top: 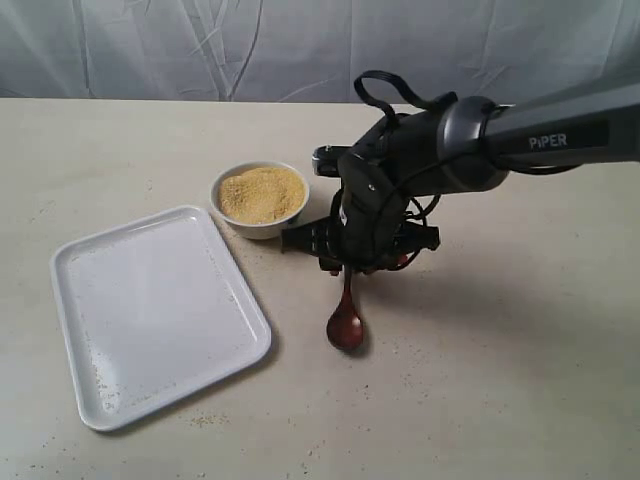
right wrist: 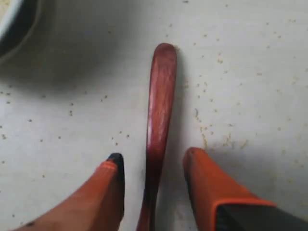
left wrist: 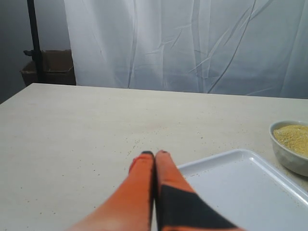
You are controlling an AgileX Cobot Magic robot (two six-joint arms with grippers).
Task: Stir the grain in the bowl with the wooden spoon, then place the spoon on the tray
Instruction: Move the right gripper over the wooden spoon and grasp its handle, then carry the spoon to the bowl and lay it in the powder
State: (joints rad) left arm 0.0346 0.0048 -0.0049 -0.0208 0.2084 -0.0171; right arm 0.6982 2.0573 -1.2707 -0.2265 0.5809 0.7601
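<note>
The dark red-brown wooden spoon (top: 346, 318) lies on the table, its scoop toward the front and its handle running back under my right gripper (top: 350, 268). In the right wrist view the handle (right wrist: 160, 108) passes between the two orange fingers; my right gripper (right wrist: 155, 161) is open, with a gap on each side of the handle. The small white bowl (top: 262, 227) of yellow-tan grain (top: 261, 193) stands just behind and left of the spoon. The large white tray (top: 150, 310) lies at the left. My left gripper (left wrist: 155, 154) is shut and empty well above the table.
Stray grains dot the table around the spoon (right wrist: 211, 130) and the tray's front edge. A pale curtain hangs behind the table. A brown box (left wrist: 48, 67) sits beyond the far table edge in the left wrist view.
</note>
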